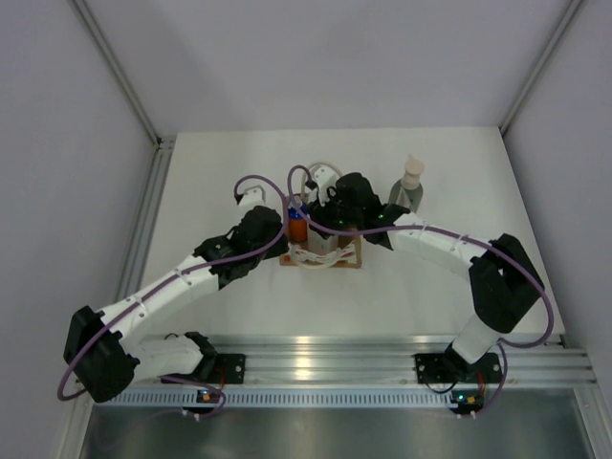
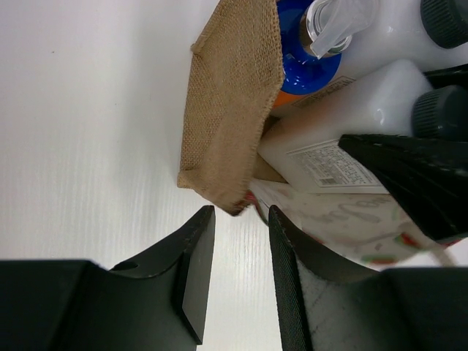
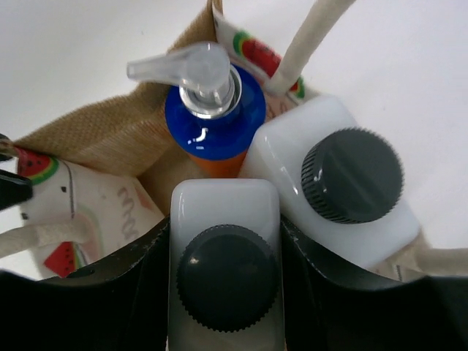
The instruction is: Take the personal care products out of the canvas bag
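Note:
The canvas bag (image 1: 325, 258) stands mid-table between both grippers, with its tan side (image 2: 230, 110) and patterned front in the left wrist view. My right gripper (image 3: 225, 234) is inside the bag, shut on a white bottle (image 3: 227, 212) with a dark grey cap. A second white bottle (image 3: 351, 183) and the orange bottle with blue top (image 3: 216, 121) stand beside it in the bag. My left gripper (image 2: 241, 216) is open, its tips at the bag's lower corner and holding nothing. The grey-green pump bottle (image 1: 408, 186) stands on the table, right of the bag.
White side walls enclose the table. The right arm's black finger (image 2: 409, 175) shows in the left wrist view, against the white bottle. A cream handle (image 3: 307, 36) loops over the bag's rim. An aluminium rail (image 1: 316, 354) runs along the near edge.

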You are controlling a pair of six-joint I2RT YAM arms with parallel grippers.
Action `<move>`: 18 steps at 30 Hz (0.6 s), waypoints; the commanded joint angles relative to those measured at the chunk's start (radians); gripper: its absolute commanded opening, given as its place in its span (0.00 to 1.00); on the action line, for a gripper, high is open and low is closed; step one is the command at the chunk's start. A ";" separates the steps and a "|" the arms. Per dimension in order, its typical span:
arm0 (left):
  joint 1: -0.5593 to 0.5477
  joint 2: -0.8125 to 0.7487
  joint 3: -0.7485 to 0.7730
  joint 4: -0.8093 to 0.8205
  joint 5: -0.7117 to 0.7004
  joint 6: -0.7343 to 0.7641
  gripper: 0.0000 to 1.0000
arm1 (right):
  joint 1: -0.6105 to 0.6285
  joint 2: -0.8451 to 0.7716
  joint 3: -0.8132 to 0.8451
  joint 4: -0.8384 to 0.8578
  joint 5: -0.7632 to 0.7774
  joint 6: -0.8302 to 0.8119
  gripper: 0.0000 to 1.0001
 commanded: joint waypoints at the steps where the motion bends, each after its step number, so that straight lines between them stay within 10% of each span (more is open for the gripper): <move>1: 0.000 -0.002 0.012 0.009 -0.001 -0.002 0.40 | 0.011 0.017 -0.006 0.172 0.038 -0.003 0.00; 7: 0.000 -0.012 0.008 0.008 -0.009 0.003 0.40 | 0.011 0.020 -0.032 0.119 0.024 -0.006 0.00; 18: 0.000 -0.006 0.017 0.009 -0.006 0.006 0.40 | 0.024 0.040 -0.048 0.013 0.019 -0.022 0.39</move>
